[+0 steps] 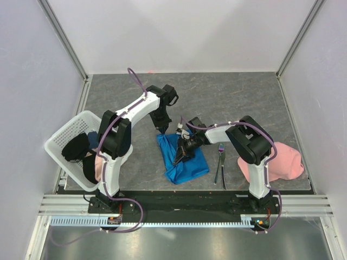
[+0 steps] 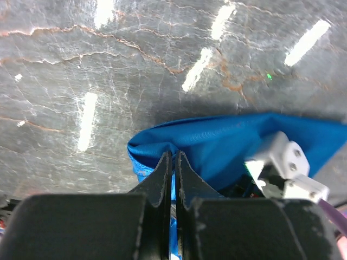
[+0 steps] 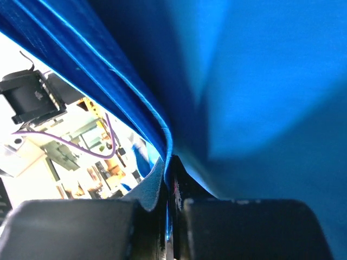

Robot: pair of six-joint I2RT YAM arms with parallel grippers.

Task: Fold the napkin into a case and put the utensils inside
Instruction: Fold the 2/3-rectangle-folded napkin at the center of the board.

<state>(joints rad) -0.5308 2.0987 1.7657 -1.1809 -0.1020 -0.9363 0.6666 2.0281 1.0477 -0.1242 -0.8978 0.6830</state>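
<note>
Top external shows you the napkin (image 1: 190, 165) crumpled mid-bench (image 1: 244, 97), utensils (image 1: 220, 165) just right of it, and wide bench stretching beyond its far edge. Your left gripper (image 2: 174, 158) is clenched on its far corner; your right gripper (image 3: 167, 162) pinches its folded edge.

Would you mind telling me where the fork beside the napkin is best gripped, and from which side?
Probably the fork at its handle's near end, from straight above, jaws across its width: it lies flat on the table, and the knife sits closest by the tines.
</note>
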